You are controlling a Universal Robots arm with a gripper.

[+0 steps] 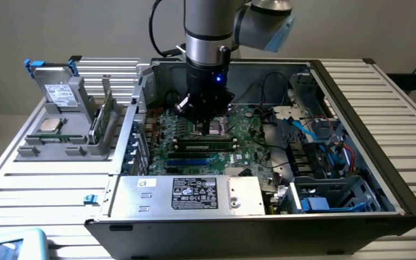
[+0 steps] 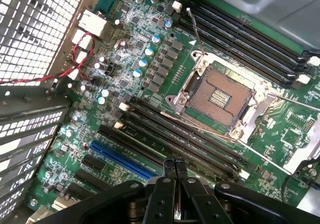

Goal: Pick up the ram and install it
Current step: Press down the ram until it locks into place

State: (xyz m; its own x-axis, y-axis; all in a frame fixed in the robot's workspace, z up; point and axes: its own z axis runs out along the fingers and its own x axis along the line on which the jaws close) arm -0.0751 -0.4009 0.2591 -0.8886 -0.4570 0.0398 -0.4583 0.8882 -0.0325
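Note:
In the exterior view my gripper (image 1: pixel 206 125) hangs low inside the open computer case (image 1: pixel 352 108), just above the motherboard (image 1: pixel 248 124). Right in front of it the ram (image 1: pixel 204 143), a narrow green stick with black chips, stands in one of the memory slots. From the wrist, the two black fingers are pressed together at the tips, and my gripper (image 2: pixel 175 167) is shut with nothing between them. It hovers over the long dark memory slots (image 2: pixel 180 140) beside the bare processor socket (image 2: pixel 220 96). I cannot pick out the ram among those slots in the wrist view.
A grey rack (image 1: pixel 45 149) at the exterior view's left holds a drive (image 1: pixel 60 95), a square silver chip (image 1: pixel 49 125) and an upright green card (image 1: pixel 104 122). The power supply (image 1: pixel 186 194) fills the case's near side. Cables and a drive cage (image 1: pixel 324 162) crowd its right.

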